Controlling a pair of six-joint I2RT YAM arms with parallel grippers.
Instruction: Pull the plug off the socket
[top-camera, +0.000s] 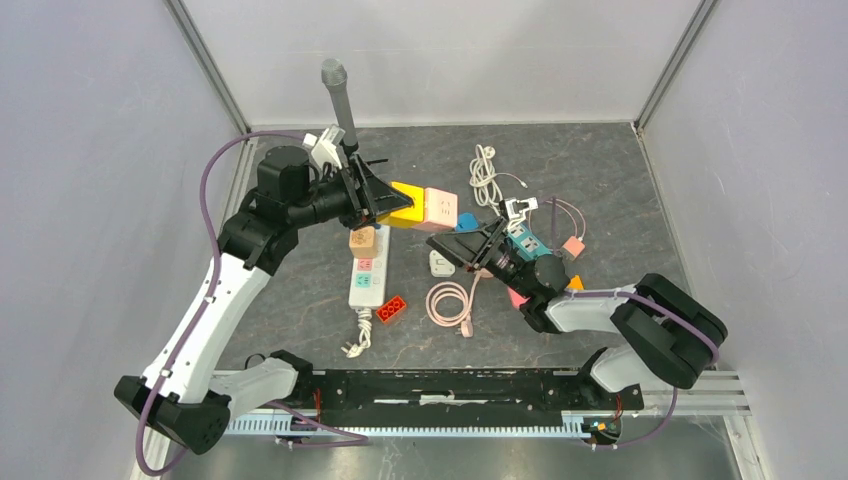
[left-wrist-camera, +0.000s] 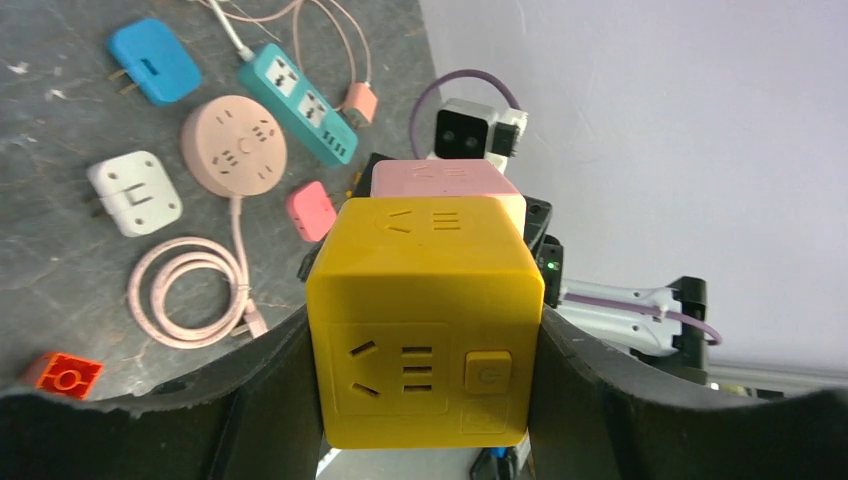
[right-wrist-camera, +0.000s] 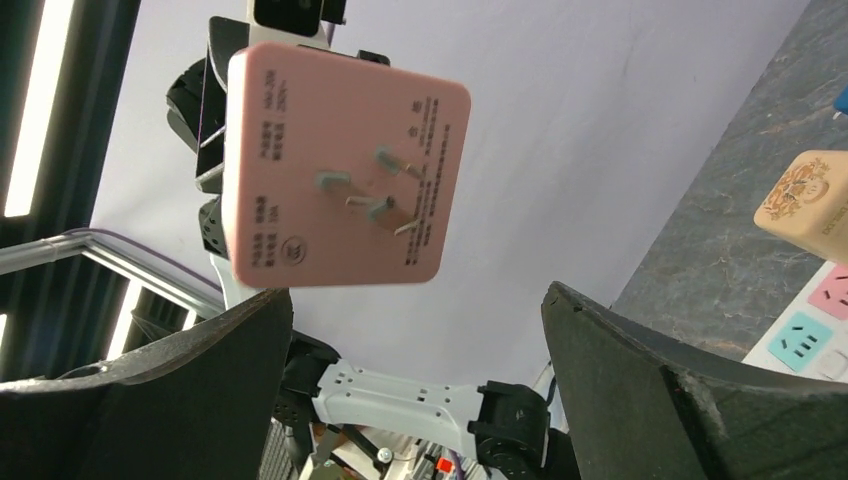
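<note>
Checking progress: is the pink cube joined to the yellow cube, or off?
Joined: pink cube sits flush against the held yellow cube, midair.

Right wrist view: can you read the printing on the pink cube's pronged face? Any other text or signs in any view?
Pink cube adapter, pronged face: several lines of small printing and a round mark, all too blurred to read.
Beige adapter: an ornate emblem with lettering, too small to read.
Yellow cube socket: a power symbol on its button, no words.
Nothing else legible.
</note>
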